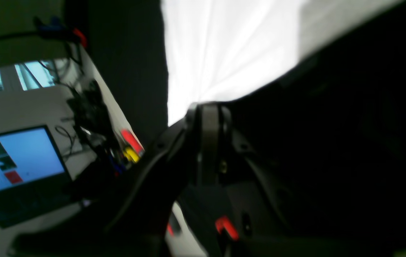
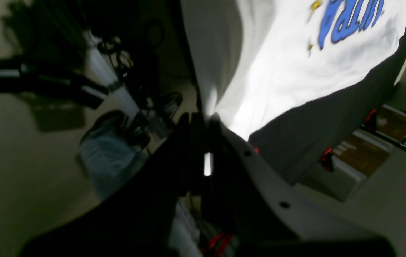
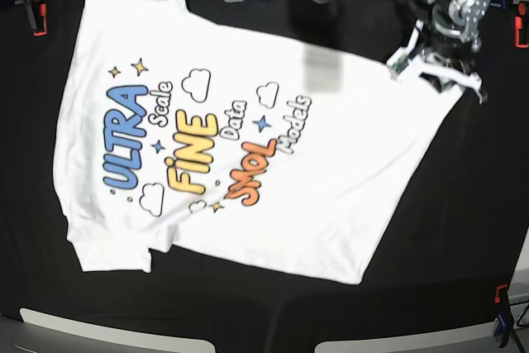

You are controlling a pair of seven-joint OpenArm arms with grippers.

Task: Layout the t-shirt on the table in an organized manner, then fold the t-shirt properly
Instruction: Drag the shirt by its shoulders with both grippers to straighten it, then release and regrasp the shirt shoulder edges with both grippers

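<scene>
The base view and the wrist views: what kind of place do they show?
Probably a robotics lab bench: a table covered in black cloth held by clamps, a laptop with its screen lit beside it, and tangled cables nearby.

— What sort of place?
— Looks like a robotics lab: black-draped table (image 3: 488,204) with clamps (image 3: 502,297) at its edges, tangled cables (image 1: 88,110), and a lit laptop (image 1: 17,167) beside the rig.

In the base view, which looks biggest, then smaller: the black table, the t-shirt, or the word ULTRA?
1. the table
2. the t-shirt
3. the blue word ULTRA
</scene>
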